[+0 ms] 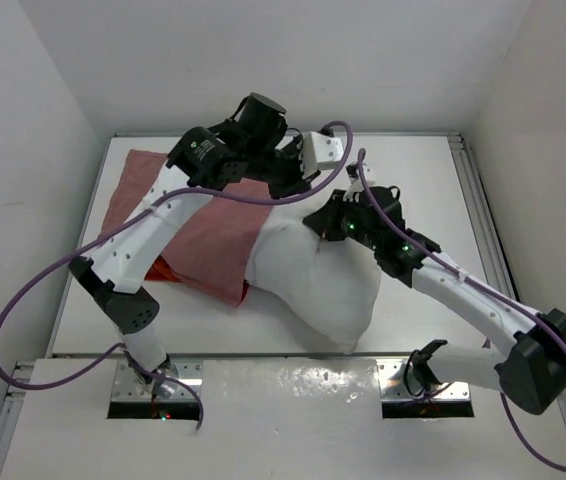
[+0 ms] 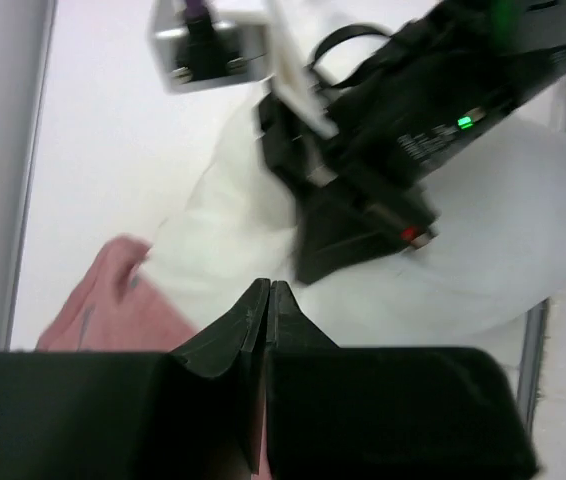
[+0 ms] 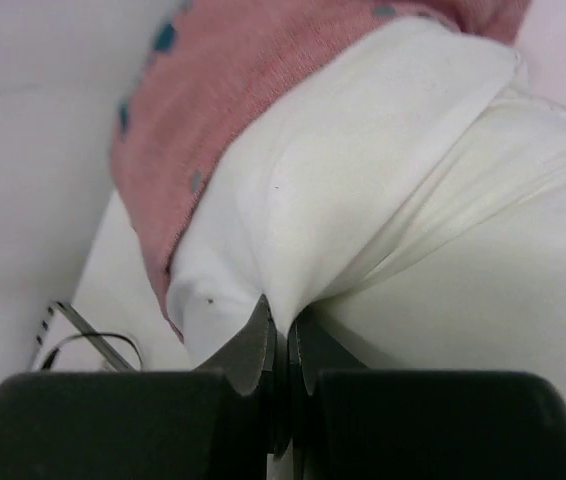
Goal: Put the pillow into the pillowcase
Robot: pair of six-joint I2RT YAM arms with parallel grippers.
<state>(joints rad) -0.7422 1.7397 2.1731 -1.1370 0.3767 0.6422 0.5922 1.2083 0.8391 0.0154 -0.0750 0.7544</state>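
Observation:
The white pillow [image 1: 313,280] lies in the middle of the table, its upper left corner against the pillowcase [image 1: 208,235], which lies pale pink side up with a red corner at its near edge. My left gripper [image 1: 291,183] is at the pillowcase's far right edge. In the left wrist view it [image 2: 268,290] is shut, with nothing between the jaws, over the pillow [image 2: 523,230]. My right gripper [image 1: 321,222] is shut on a pinched fold of the pillow [image 3: 383,180] in the right wrist view [image 3: 283,310], right beside the pillowcase edge [image 3: 223,90].
The white table [image 1: 423,170] is boxed by white walls on the left, back and right. A metal rail [image 1: 473,200] runs along its right side. Purple cables [image 1: 33,290] loop off both arms. The right arm's black wrist [image 2: 403,130] is close in front of my left gripper.

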